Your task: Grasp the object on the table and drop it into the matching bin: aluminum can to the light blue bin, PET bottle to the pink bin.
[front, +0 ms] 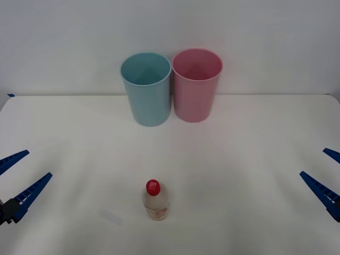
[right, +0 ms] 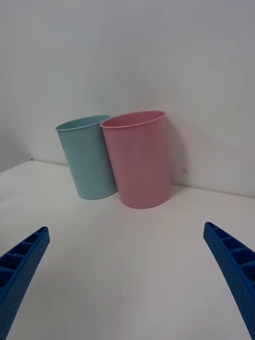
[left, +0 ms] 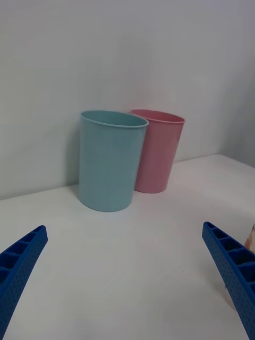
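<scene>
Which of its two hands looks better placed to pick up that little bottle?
Probably the left hand. The bottle stands slightly left of the table's middle, closer to it than to the right hand. Both are open and empty.

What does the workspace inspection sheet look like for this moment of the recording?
Surface: white table, flat and plain.
Job's things: PET bottle upright near the front, red cap on; light blue bin and pink bin side by side at the back, upright, the blue one on the robot's left.
Clutter: nothing seen.
Grippers: left tool open at the left edge, above the table; right tool open at the right edge; neither touches the bottle.
Cables: nothing seen.
Surroundings: plain pale wall behind the bins.
</scene>
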